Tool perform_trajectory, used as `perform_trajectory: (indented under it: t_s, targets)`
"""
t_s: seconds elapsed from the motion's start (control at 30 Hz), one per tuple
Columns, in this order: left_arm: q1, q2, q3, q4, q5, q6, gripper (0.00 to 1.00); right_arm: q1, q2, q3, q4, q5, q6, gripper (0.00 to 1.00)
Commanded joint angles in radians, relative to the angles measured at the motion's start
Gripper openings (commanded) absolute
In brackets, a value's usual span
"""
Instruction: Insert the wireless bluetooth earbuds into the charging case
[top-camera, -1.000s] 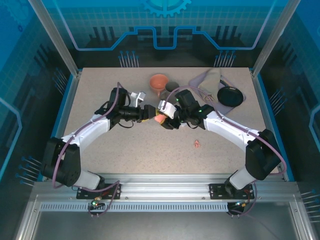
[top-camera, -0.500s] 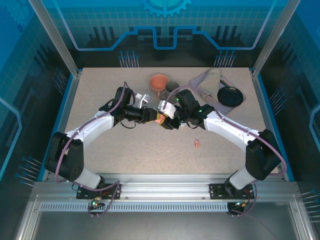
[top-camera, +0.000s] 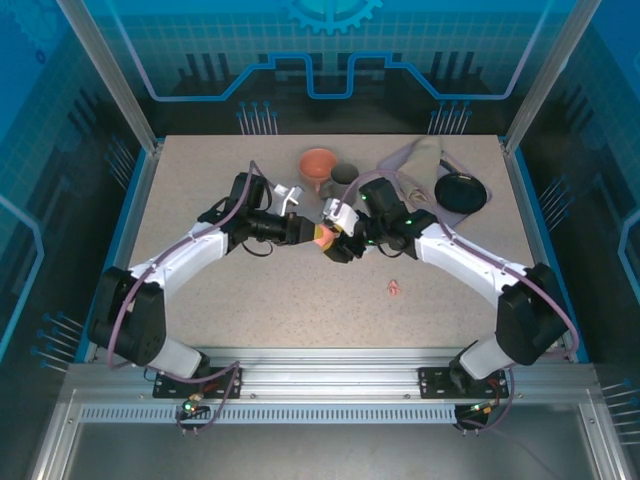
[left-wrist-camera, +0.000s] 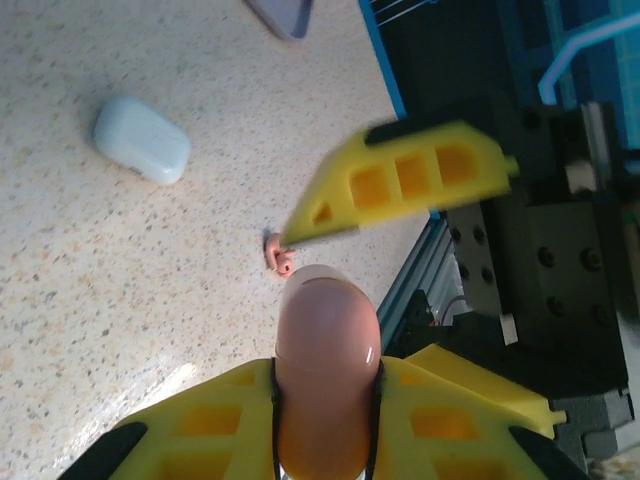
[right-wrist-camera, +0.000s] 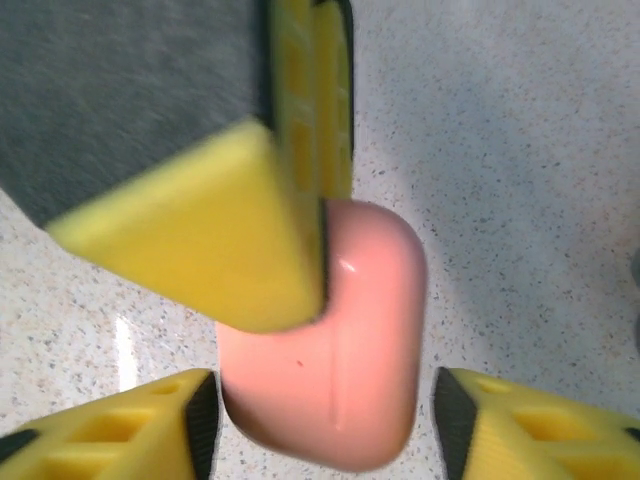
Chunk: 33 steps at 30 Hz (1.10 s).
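A salmon-pink charging case (top-camera: 323, 236) hangs above the table's middle, lid closed. My left gripper (top-camera: 312, 233) is shut on it; in the left wrist view the case (left-wrist-camera: 328, 370) sticks out between the yellow fingers (left-wrist-camera: 200, 440). My right gripper (top-camera: 336, 242) faces it from the right and stands open. In the right wrist view its fingers (right-wrist-camera: 540, 425) flank the case (right-wrist-camera: 340, 400), with a gap on the right side. Two pink earbuds lie on the table, also seen as the earbuds (left-wrist-camera: 279, 254) in the left wrist view.
A white case (left-wrist-camera: 142, 139) lies on the speckled table. At the back stand an orange cup (top-camera: 318, 164), a dark cup (top-camera: 345, 174), a grey cloth (top-camera: 415, 160) and a black disc (top-camera: 461, 192).
My left gripper has closed on the pink case. My right gripper has opened off it and drawn back slightly.
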<state>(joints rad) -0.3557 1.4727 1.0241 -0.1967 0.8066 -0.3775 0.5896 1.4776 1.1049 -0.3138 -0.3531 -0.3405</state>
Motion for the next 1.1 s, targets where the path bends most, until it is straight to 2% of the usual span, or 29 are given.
perform_trajectory:
  t_s: [0.0, 0.1, 0.2, 0.33, 0.57, 0.63, 0.83, 1.07]
  targets:
    - [-0.019, -0.099, -0.026, 0.078, -0.023, 0.089, 0.07, -0.065, -0.120, -0.060, 0.092, -0.086, 0.052, 0.71]
    - [-0.037, -0.161, -0.072, 0.140, -0.060, 0.176, 0.01, -0.126, -0.221, -0.131, 0.157, -0.128, 0.101, 0.77]
    - [-0.062, -0.224, -0.135, 0.230, -0.080, 0.271, 0.00, -0.177, -0.333, -0.216, 0.243, -0.157, 0.135, 0.85]
    - [-0.114, -0.316, -0.229, 0.350, -0.170, 0.407, 0.00, -0.197, -0.457, -0.300, 0.300, -0.159, 0.145, 1.00]
    - [-0.169, -0.412, -0.273, 0.367, -0.220, 0.594, 0.00, -0.191, -0.536, -0.304, 0.275, -0.208, 0.131, 1.00]
    - [-0.177, -0.420, -0.266, 0.351, -0.217, 0.613, 0.00, -0.164, -0.545, -0.307, 0.273, -0.209, 0.082, 1.00]
    - [-0.203, -0.423, -0.245, 0.327, -0.214, 0.634, 0.00, -0.026, -0.546, -0.326, 0.309, -0.093, -0.094, 1.00]
    - [-0.216, -0.419, -0.223, 0.295, -0.211, 0.647, 0.00, 0.033, -0.475, -0.250, 0.246, -0.049, -0.177, 0.99]
